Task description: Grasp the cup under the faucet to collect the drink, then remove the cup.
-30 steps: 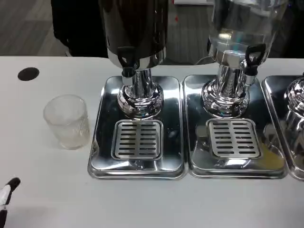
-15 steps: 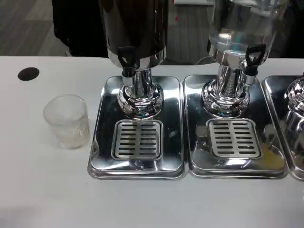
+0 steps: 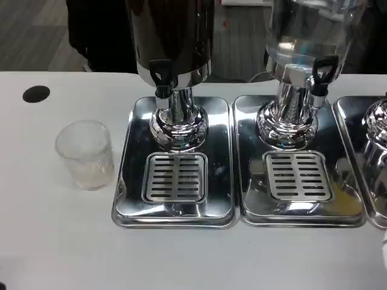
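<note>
Cup (image 3: 85, 154) upright near table's (image 3: 54, 241) left edge, just left of the dark dispenser's tray (image 3: 174, 211), not under its faucet (image 3: 161, 77); hand state: cannot tell for either; advice: grip cup low, keep level, centre over grate (image 3: 175, 177)

Right hand (image 3: 384, 249): thin white sliver at the right edge, low in the head view. Smooth, pale casing with a softly rounded outline. Blurred and heavily cropped; fingers, screws, cables and markings too small to tell.
</note>
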Motion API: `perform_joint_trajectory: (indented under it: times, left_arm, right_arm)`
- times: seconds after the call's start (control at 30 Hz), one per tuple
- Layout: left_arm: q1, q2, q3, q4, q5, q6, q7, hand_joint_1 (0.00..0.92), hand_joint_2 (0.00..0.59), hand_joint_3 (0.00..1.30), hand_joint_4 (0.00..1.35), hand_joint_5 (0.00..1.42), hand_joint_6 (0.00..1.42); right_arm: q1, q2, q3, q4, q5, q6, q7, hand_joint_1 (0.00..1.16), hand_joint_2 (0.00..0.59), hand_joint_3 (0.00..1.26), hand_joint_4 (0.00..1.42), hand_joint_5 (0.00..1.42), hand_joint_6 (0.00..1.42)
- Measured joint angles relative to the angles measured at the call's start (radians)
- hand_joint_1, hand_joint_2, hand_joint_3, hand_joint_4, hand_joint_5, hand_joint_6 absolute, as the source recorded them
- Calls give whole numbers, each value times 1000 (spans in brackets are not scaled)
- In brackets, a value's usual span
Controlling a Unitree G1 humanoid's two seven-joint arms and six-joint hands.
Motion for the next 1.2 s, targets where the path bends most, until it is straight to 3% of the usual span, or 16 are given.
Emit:
perform_joint_trajectory:
  times: [0.23,0.5,0.77,0.93,1.2]
  left_arm:
    - [-70,-2,0,41,-148,24,-112,182,41,0,0,0,0]
    - [-155,-11,10,74,-206,61,-173,267,37,0,0,0,36]
    - [-287,-24,42,208,-195,55,-149,284,34,0,0,9,75]
    - [-369,-24,52,298,-131,49,-85,286,33,0,0,24,92]
    - [-450,-30,22,377,-49,76,-11,296,30,0,2,86,127]
  right_arm:
    - [1,0,0,0,1,1,0,329,586,93,42,0,0]
    - [2,1,0,0,6,0,0,329,586,93,42,0,0]
    - [-3,1,0,0,13,0,0,330,586,93,48,0,0]
    - [-6,4,0,0,15,0,0,330,586,93,51,0,0]
    - [-14,7,2,-4,17,0,0,331,586,93,56,0,0]
